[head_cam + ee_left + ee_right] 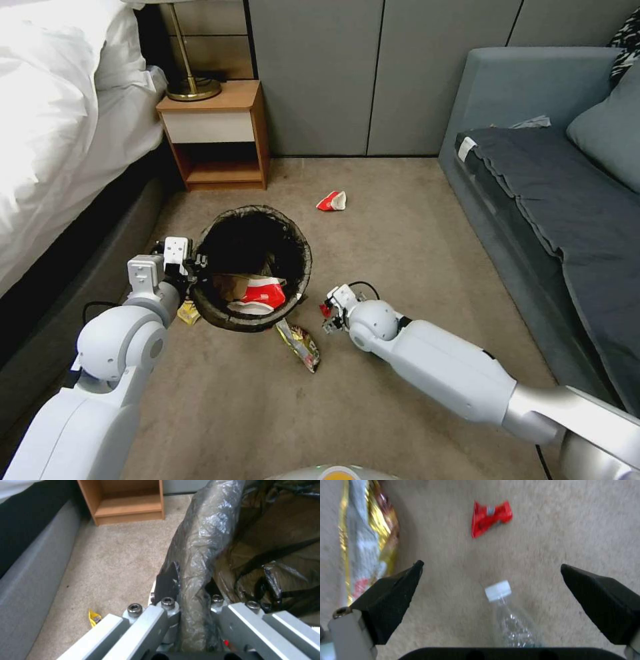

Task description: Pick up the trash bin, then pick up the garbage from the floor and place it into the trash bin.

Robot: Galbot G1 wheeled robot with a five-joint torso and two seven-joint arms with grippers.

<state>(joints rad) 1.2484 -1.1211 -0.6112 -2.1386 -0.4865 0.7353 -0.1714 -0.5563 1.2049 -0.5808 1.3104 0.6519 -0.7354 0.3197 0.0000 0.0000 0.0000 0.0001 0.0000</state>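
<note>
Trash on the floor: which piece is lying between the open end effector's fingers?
The clear bottle with the white cap. The red wrapper and yellow snack bag lie outside the right end effector.

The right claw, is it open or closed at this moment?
Open. The right claw has its two black fingertips spread wide apart above the clear bottle on the floor, touching nothing.
</note>
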